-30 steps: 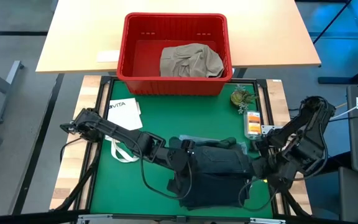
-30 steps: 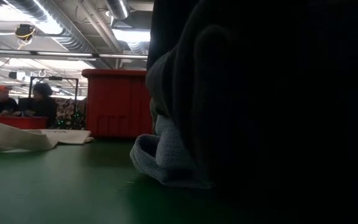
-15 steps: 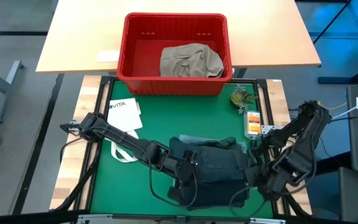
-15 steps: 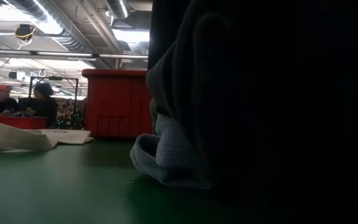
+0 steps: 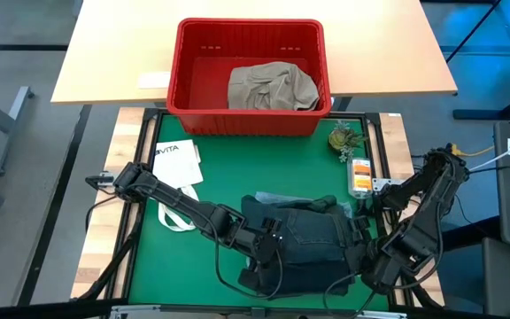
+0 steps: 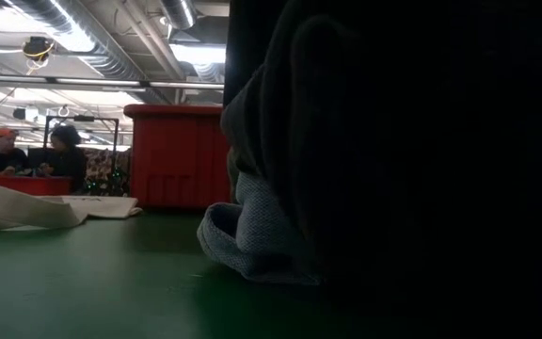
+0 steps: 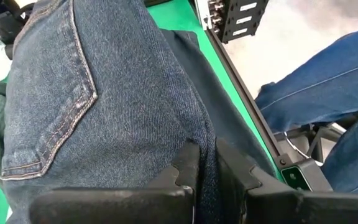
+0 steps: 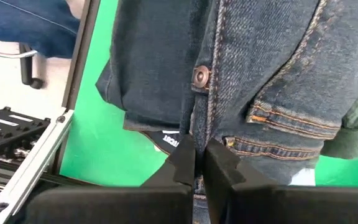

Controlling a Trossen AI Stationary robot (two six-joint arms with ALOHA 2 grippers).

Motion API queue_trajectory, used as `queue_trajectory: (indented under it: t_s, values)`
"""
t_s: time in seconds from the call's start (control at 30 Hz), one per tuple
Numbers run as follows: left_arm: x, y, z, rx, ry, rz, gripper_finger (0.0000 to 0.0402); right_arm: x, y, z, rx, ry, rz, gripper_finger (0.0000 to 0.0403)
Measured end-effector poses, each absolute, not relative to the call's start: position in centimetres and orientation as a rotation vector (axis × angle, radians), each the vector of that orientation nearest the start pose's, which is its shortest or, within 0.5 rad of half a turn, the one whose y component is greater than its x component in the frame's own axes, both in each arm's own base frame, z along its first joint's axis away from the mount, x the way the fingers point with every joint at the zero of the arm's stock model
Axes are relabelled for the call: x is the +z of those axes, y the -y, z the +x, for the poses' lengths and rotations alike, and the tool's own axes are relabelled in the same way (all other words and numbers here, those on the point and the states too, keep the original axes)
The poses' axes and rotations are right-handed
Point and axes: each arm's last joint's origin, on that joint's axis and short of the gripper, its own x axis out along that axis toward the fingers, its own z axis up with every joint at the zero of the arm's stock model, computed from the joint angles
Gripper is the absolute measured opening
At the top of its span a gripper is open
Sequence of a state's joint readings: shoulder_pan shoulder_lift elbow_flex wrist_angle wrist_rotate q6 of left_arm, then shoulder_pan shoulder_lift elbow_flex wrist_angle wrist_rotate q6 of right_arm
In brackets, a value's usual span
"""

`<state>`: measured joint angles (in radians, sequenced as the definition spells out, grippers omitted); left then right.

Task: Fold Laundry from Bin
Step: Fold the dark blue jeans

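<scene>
The denim jeans (image 5: 304,244) lie bunched on the green mat (image 5: 220,177) near its front edge, with a dark green piece (image 5: 282,204) at their far side. My left gripper (image 5: 259,254) is shut on the jeans at their left side. My right gripper (image 5: 359,259) is shut on them at their right side. The left wrist view shows a back pocket (image 7: 55,106); the right wrist view shows the waist button (image 8: 199,76). In the low view the cloth (image 6: 252,235) fills the right and rests on the mat. The red bin (image 5: 248,115) holds a khaki garment (image 5: 271,87). My left gripper pinches a raised fold of denim (image 7: 207,146) between its two fingers, beside the back pocket. The cloth below it lies on the mat. My right gripper pinches the jeans' waistband (image 8: 199,127) just below the button, between its two fingers. The cloth beyond them lies spread on the mat.
A white tote bag (image 5: 175,168) with a loop handle lies on the mat's left. A small plant (image 5: 343,138) and an orange packet (image 5: 359,175) sit at the right edge. The mat's metal frame (image 7: 241,93) runs close by. People sit in the background (image 6: 26,155).
Both grippers have gone toward the table's near edge, staying shut on the jeans. The near part of the jeans has come with them and bunched closer to the front edge; the far part with the dark green piece has stayed.
</scene>
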<state>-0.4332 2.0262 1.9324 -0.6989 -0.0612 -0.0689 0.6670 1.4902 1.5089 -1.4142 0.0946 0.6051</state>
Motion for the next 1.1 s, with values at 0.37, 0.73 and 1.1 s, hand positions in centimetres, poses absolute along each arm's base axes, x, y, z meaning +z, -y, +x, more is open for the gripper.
queue_trajectory:
  t_s: [0.37,0.73,1.1]
  values:
    - [30.8,18.7,41.2,-0.321,-0.795,0.132,0.0025,33.6,-16.0,20.4,0.079,-1.403,0.024,0.0134]
    - [30.8,15.9,42.4,-0.285,-0.793,0.091,0.0025,34.4,-17.0,20.7,0.25,-1.445,0.238,0.0183]
    - [31.9,12.7,43.1,-0.217,-0.758,0.058,0.0025,31.8,-20.1,21.8,0.157,-1.126,0.104,0.0182]
